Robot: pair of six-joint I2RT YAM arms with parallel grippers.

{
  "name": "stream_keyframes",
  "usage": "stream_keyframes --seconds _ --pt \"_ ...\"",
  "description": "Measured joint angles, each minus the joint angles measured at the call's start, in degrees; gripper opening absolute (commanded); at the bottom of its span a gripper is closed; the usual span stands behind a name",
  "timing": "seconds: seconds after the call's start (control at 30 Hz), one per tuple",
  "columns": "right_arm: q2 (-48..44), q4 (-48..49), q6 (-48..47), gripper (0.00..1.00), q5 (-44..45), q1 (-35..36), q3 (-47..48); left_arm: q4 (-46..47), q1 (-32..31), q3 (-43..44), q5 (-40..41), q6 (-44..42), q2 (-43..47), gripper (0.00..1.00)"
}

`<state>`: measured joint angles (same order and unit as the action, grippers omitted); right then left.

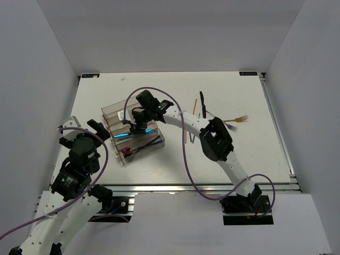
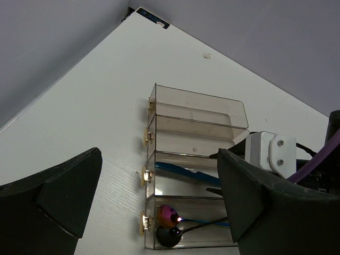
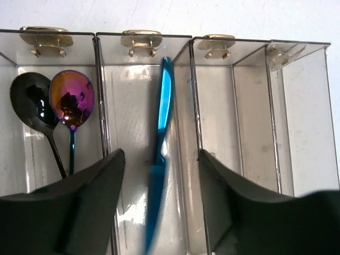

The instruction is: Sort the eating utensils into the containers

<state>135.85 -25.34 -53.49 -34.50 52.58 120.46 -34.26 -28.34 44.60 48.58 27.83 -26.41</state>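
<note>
R gripper (image 3: 160, 159) hangs over tray (image 1: 114, 112), fingers apart w/ gaps on both sides of blue knife (image 3: 164, 106), so not clamped. Knife lies lengthwise in slot 2. Approach is lined up w/ the slot, prob so it drops flat. 2 spoons, black (image 3: 31, 101) + purple (image 3: 71, 98), share slot 1, so I'd guess sorting is by type. L gripper (image 2: 159, 156) beside tray, wide open, holding nothing. Loose on table (image 1: 255, 159), right of tray: gold fork (image 1: 241, 118), black piece (image 1: 202, 101), orange stick (image 1: 194, 106).
</note>
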Motion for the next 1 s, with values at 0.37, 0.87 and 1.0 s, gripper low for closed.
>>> stream_keyframes --seconds 0.37,0.87,1.0 --pt "-14.97 17.44 24.87 0.89 14.49 -3.82 -14.95 0.0 0.0 0.0 -0.07 0.0 -0.02 0.98" --pt "-14.86 5.68 64.7 0.89 45.24 -32.63 -7.8 0.0 0.0 0.0 -1.16 -0.02 -2.1 0.98" --pt "-8.22 2.73 64.26 0.82 49.0 -32.11 -4.61 0.02 0.0 0.0 -1.31 -0.09 -3.17 0.98"
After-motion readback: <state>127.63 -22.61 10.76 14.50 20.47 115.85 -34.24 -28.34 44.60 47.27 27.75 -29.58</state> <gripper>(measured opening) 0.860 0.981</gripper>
